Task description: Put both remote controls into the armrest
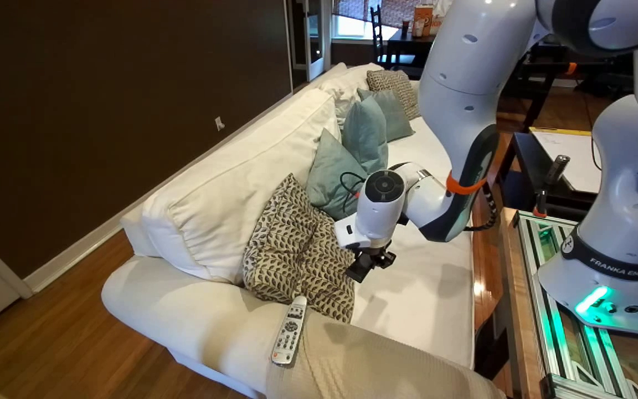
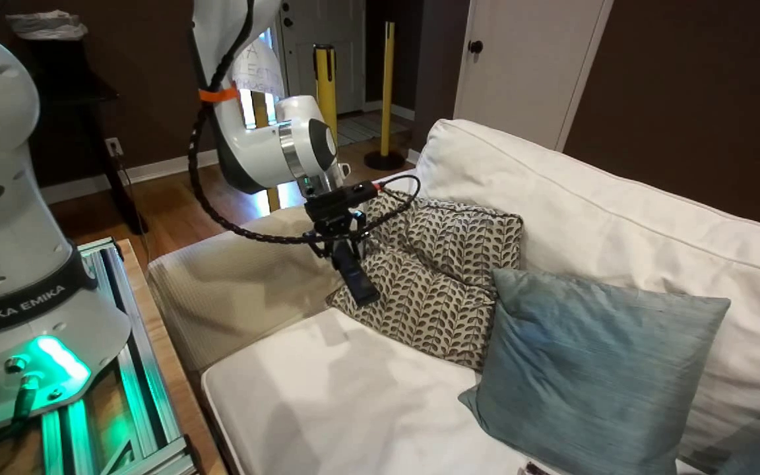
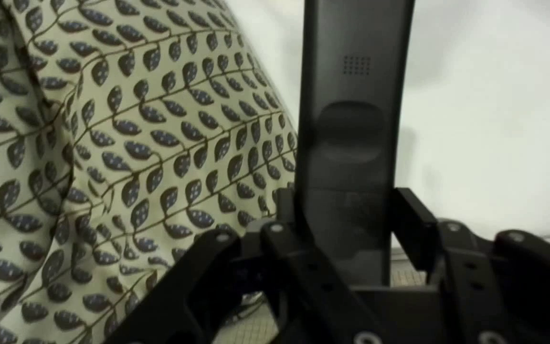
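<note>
Black remote control (image 3: 356, 143): pinched by the end effector (image 3: 351, 220) along both long edges, toward the end nearest the wrist. Most of its length juts outward; my guess is that this leaves a free end to set down first.
Black face on show: dotted patch and shallow recess toward me in the wrist view, no buttons; I take it for the back.
Black remote's pose: tilted downward above the white seat cushion (image 1: 407, 316), near the leaf-print cushion (image 1: 299, 255), apparently clear of both.
Silver-grey remote control (image 1: 289, 332): lying on top of the armrest (image 1: 186, 316), buttons up, crosswise over the roll, one end just beside the leaf-print cushion; contact there I can't tell. Crosswise near the crown probably keeps it steady.
Ribbed beige cloth (image 1: 391, 366): drapes part of the armrest, silver-grey remote at its edge. Any pocket: can't tell.
Armrest status: I judge one remote delivered, one in transit, reading "into" as "onto".
Armrest approach: I'd lift over the roll, level out, and lower beside the silver-grey one; the jutting end could catch and twist in my grip.
</note>
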Tool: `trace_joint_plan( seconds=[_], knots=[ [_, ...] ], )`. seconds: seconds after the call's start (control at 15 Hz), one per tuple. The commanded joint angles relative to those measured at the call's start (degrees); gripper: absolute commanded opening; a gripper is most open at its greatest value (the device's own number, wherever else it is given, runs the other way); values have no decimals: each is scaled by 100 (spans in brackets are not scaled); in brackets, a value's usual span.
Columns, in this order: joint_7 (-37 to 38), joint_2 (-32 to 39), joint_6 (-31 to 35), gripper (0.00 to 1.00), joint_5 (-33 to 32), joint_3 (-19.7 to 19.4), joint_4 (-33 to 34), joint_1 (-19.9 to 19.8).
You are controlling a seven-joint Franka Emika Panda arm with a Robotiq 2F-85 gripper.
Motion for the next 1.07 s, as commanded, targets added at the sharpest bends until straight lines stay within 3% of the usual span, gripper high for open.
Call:
trace_joint_plan(
  seconds=[0.0, 0.2, 0.27, 0.4, 0.47, 0.53, 0.8, 0.87, 1.0],
  knots=[
    [-631, -523, -317, 29, -81, 384, -44, -98],
    [-1335, -690, -500, 29, 152, 1046, 66, -433],
    [-1207, -739, -659, 29, -323, 1645, 200, -1019],
    [-1493, -714, -872, 29, -230, 2287, 357, -1421],
    [-1237, -640, -628, 29, -76, 1744, 247, -918],
    [-1268, -648, -668, 54, -71, 1910, 295, -1043],
    [-1266, -622, -668, 54, -70, 1823, 287, -1006],
    [-1266, -621, -668, 29, -70, 1820, 287, -1005],
    [-1193, -661, -647, 29, -207, 1789, 348, -817]
  ],
)
